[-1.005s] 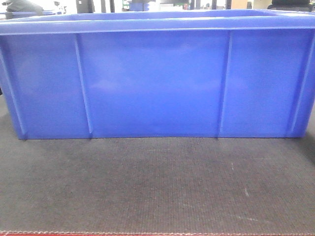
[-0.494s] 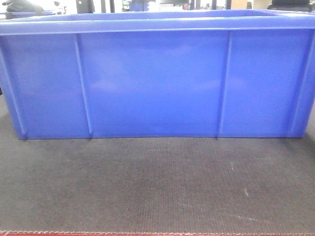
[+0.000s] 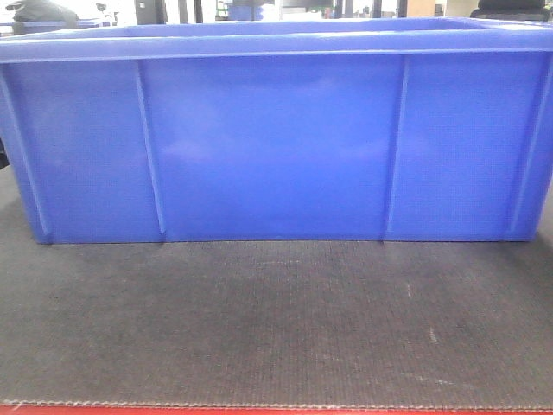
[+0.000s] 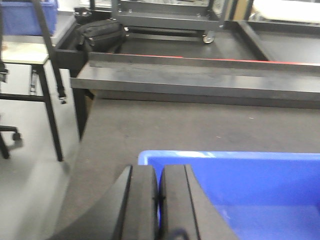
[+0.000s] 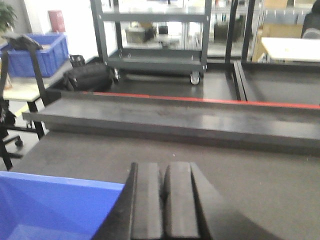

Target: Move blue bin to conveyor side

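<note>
The blue bin (image 3: 276,138) stands on the dark woven conveyor (image 3: 276,320), its ribbed long wall filling the front view. A red edge strip (image 3: 276,410) runs along the belt's near edge. In the left wrist view my left gripper (image 4: 159,170) is shut on the bin's left wall, just on the near side of the far left corner of the bin (image 4: 240,200), and a blue sliver shows between the pads. My right gripper (image 5: 164,167) is shut astride the right wall of the bin (image 5: 50,205), one finger over the blue inside and the other over the belt (image 5: 250,175).
Beyond the belt runs a dark raised rail (image 4: 200,80) with a red line (image 5: 200,100) behind it. Farther back are a black bag (image 4: 100,32), a wheeled metal cart (image 5: 155,57), and at the left a table (image 4: 25,52) carrying another blue crate (image 5: 42,52).
The bin has shifted slightly to the right in the front view, its left end most. A little more of the red strip shows along the bottom edge.
</note>
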